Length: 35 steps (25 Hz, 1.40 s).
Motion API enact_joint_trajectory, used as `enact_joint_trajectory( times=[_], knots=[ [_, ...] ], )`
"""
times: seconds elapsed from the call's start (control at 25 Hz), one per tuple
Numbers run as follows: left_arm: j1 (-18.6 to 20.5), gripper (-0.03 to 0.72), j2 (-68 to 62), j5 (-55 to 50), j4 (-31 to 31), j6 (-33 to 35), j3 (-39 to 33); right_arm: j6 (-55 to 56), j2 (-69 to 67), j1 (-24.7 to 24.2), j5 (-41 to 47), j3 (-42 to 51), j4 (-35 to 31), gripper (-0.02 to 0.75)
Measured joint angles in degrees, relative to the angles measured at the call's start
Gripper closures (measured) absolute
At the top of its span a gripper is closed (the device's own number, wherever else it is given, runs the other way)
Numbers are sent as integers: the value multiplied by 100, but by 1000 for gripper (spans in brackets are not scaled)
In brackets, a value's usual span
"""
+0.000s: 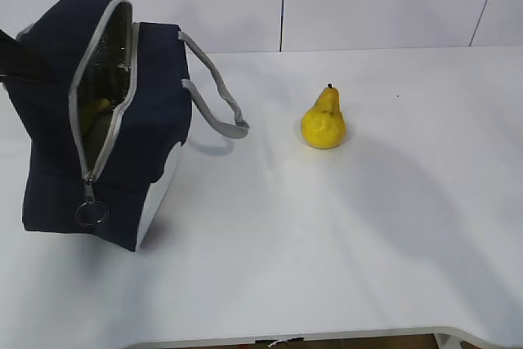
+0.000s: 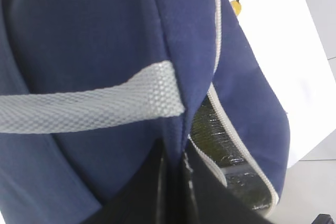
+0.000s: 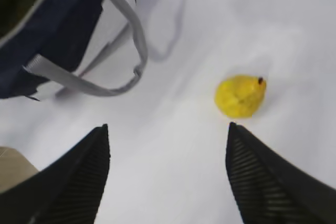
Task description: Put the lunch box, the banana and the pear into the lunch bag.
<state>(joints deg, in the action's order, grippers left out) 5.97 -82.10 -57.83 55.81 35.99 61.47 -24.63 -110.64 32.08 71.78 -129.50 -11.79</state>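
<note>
Pear (image 1: 324, 123) is sitting on the tabletop (image 1: 368, 226), still outside the unzipped lunch bag (image 1: 155, 112); something yellowish is showing inside. Right fingers (image 3: 257, 177) are hanging apart above it, left fingers (image 2: 176, 192) are pinching bag fabric.

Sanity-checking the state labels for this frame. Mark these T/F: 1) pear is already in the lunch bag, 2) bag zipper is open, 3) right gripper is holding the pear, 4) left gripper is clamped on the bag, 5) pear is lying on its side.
1) False. The pear stands on the table, to the right of the lunch bag.
2) True. The zipper is open and the foil lining shows.
3) False. The right gripper is open and empty, above the table short of the pear.
4) True. The left gripper is shut on the bag's fabric by the opening.
5) False. It stands upright, stem up.
</note>
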Motion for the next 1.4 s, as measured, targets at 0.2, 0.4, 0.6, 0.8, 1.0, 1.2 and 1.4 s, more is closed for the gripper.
enact_joint_trajectory(
  times=[0.2,0.4,0.6,0.8,1.0,1.2,1.4],
  knots=[
    [0,704,0,-16,0,15,0,136,981,-828,0,1205,-300,181],
    [0,704,0,-19,0,15,0,-123,1838,-1711,-252,2977,-848,182],
    [0,704,0,-19,0,37,0,-517,2629,-1856,-1317,4574,-1064,183],
    [0,704,0,-19,0,82,0,-707,3100,-1856,-2379,6009,-1237,183],
    [0,704,0,-19,0,102,0,-1172,3233,-1856,-3613,7147,-1945,183],
    [0,704,0,-27,0,116,0,-2498,3243,-1856,-4835,7937,-3452,183],
    [0,704,0,-33,0,129,0,-5088,3093,-1856,-5371,8150,-5843,183]
  ],
)
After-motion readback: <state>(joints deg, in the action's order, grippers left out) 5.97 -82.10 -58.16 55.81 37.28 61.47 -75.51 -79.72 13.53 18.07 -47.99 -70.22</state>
